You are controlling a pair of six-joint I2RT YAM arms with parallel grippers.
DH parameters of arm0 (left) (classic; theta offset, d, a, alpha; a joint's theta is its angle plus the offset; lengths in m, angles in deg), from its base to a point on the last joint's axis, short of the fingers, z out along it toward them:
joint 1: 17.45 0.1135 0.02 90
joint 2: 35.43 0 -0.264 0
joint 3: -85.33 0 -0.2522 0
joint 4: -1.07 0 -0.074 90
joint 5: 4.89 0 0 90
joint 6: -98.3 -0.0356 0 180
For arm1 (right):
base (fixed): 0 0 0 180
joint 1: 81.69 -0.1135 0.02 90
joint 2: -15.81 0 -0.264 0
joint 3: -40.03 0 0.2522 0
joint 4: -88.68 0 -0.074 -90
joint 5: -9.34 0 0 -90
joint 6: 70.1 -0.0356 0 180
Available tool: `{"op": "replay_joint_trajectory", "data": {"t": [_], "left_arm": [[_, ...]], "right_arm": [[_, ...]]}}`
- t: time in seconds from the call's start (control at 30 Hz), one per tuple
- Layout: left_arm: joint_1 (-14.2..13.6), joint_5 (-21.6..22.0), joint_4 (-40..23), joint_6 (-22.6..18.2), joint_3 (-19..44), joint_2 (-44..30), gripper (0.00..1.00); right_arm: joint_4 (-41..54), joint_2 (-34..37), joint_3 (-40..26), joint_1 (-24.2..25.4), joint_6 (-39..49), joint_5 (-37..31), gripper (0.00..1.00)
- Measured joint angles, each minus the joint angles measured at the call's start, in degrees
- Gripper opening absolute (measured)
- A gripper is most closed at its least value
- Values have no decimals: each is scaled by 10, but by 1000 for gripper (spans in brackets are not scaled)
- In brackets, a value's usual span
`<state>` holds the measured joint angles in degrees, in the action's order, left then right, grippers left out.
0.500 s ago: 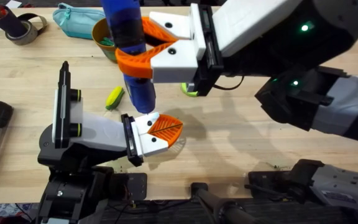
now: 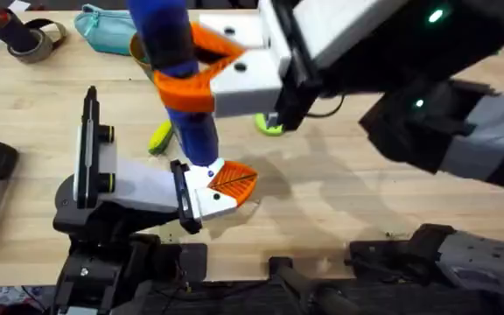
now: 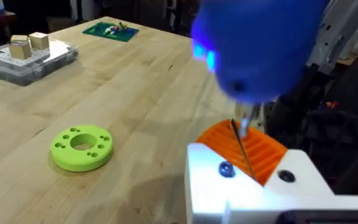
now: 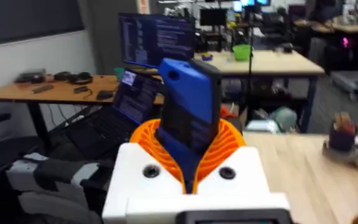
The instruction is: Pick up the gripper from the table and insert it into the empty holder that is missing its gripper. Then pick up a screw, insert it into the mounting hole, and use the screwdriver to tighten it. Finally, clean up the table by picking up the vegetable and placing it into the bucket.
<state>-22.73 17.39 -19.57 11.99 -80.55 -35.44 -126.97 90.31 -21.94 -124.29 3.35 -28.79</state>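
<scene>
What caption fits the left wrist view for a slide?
Blue screwdriver lowers its thin bit onto the white holder with its orange gripper; lime-green disc lies on the table.

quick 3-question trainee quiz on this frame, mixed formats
1. True or false: the right tool is shut on the screwdriver.
2. Where does the screwdriver's tip point? A) the holder with the orange gripper B) the bucket C) the teal pouch
3. Fill in: the vegetable lies on the ____.

Key: 1 true; 2 A; 3 table.
</scene>
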Motion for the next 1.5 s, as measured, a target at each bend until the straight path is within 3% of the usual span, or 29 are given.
{"op": "replay_joint_trajectory", "data": {"t": [0.47, 1.5], "left_arm": [[0, 0, 0, 0, 0, 0, 16], [0, 0, 0, 0, 0, 0, 16]], "right_arm": [[-20, 0, -75, 3, -13, 86, 45], [-18, 21, -79, 1, -16, 130, 43]]}}
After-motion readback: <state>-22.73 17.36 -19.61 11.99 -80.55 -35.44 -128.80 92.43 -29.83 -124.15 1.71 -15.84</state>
